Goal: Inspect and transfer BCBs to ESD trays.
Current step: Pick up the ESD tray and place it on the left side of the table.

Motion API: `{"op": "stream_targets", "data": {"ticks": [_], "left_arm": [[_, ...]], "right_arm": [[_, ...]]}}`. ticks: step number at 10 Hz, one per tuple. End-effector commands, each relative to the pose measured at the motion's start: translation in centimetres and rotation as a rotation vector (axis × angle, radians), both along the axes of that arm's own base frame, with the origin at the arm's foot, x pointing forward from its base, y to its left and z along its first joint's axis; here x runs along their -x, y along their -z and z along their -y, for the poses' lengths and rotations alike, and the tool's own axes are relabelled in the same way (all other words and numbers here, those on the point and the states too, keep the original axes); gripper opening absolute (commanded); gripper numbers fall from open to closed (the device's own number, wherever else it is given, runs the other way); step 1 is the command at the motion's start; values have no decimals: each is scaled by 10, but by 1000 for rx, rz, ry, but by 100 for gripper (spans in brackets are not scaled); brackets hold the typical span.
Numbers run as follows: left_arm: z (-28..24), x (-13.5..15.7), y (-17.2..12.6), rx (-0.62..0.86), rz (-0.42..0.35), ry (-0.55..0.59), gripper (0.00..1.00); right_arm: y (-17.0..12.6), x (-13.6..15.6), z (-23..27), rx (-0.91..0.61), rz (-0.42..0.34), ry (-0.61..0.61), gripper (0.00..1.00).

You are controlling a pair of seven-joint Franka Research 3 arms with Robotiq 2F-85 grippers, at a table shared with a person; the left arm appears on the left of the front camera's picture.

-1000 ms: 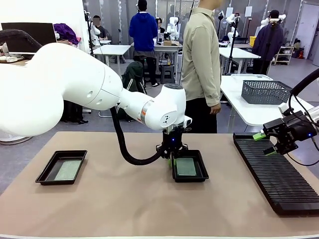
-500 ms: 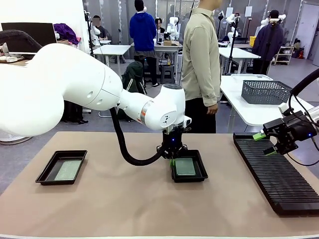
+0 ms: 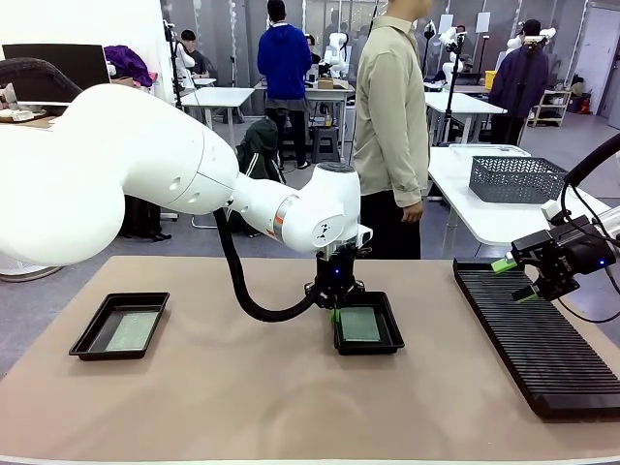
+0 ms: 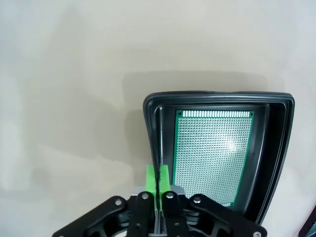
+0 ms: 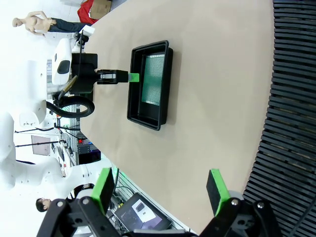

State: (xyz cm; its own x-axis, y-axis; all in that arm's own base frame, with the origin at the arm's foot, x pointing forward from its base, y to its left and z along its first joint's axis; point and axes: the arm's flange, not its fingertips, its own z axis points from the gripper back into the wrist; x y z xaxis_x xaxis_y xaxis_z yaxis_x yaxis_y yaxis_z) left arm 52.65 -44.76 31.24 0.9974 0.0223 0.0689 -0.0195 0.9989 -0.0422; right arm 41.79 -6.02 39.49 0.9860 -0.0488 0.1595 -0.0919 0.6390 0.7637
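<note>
The left gripper (image 3: 333, 312) hangs straight down over the middle of the worktop (image 3: 242, 397), its green pads pressed flat together on the left rim of the middle tray (image 3: 369, 341); in the left wrist view the two pads (image 4: 158, 177) meet with the thin black wall of that tray (image 4: 154, 128) between them, so the gripper is pinching the tray's edge. Inside this ESD tray lies a green circuit board (image 4: 211, 155), flat on the floor and covered in a grid of small holes, its long sides parallel to the tray's long walls and a narrow strip of black floor showing around it. The board (image 3: 360, 324) shows from the front as a pale green rectangle. Toward the worktop's left edge sits a second black tray (image 3: 93, 342), well apart from the first, holding another green board (image 3: 133, 330) flat inside it. The right gripper (image 3: 513, 279) hovers above the near-left part of the long ribbed black rack (image 3: 542, 349) at the worktop's right edge, its fingers spread wide and holding nothing; its two green pads (image 5: 217, 191) stand far apart in the right wrist view. A person (image 3: 390, 116) in a beige shirt stands at the worktop's far edge, behind the middle tray.
</note>
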Motion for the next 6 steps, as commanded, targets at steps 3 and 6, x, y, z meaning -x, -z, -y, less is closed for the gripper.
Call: {"op": "stream_targets", "data": {"ticks": [3, 6], "left_arm": [[0, 0, 1, 1, 6, 5, 0], [-12, 4, -5, 2, 2, 24, 3]], "right_arm": [[-1, 0, 1, 19, -1, -1, 100], [-1, 0, 1, 19, -1, -1, 100]]}}
